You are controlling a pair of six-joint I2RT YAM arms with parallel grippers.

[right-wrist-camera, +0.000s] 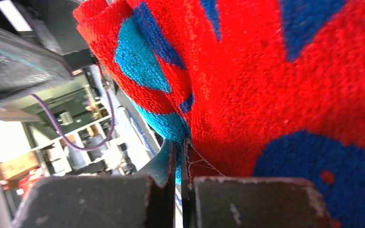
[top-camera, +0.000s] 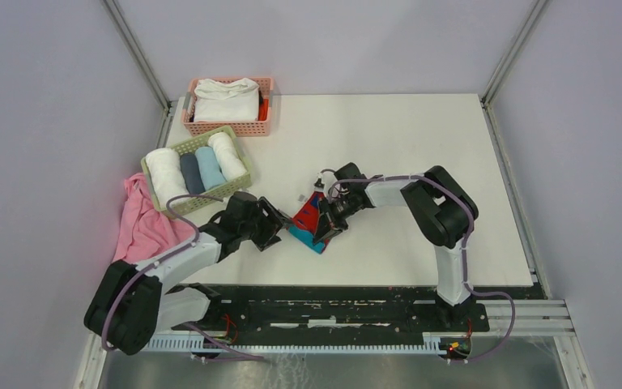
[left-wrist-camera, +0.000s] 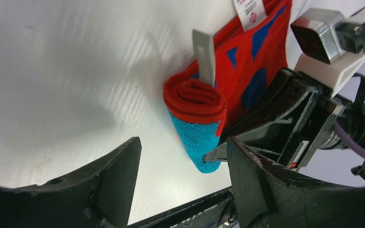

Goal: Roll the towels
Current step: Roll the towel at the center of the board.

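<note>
Pinching the red towel point(left-wrist-camera: 197, 102) by its edge in my right gripper point(right-wrist-camera: 180, 156), jaws closed flat on the cloth, I hold it half rolled at the middle of the table point(top-camera: 421, 146). My left gripper point(left-wrist-camera: 183, 159) stands wide just beside the roll; it should cup the coil squarely, so the layers wind tight.

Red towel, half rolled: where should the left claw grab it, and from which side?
Grip the red towel at its rolled end, straddling the roll. Come from the left arm's side: the spiral faces the open left claw, and the right claw holds the loose part opposite.
</note>
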